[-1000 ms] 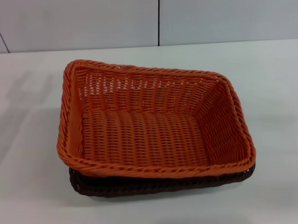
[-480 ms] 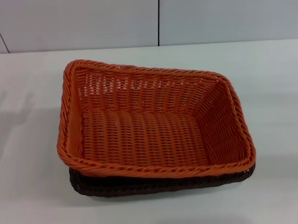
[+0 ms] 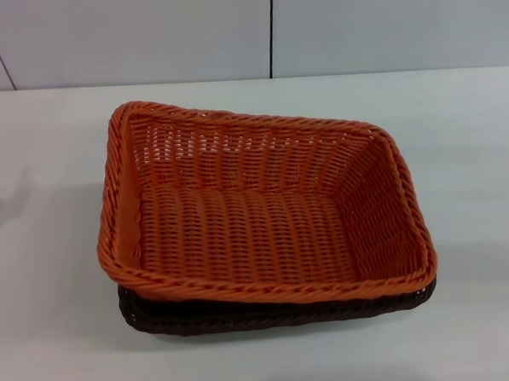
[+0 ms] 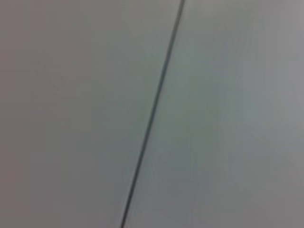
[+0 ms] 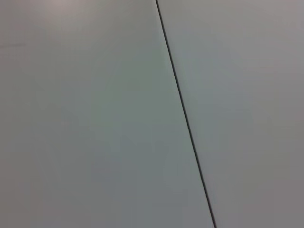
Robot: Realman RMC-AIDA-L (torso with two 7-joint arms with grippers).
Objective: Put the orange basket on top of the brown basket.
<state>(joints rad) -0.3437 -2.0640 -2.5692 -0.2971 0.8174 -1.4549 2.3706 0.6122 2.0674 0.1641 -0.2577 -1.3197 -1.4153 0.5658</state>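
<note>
While neither gripper is seen, so jaw state cannot be told, the orange basket [image 3: 259,203] is shown nested on the brown basket [image 3: 269,313] at mid-table [image 3: 474,145], so stacking is judged done and only checking its seating is called for.

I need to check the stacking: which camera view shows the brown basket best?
The head view: the brown basket shows as a dark strip under the orange basket. Both wrist views show only a pale surface with a dark seam, no basket.
</note>
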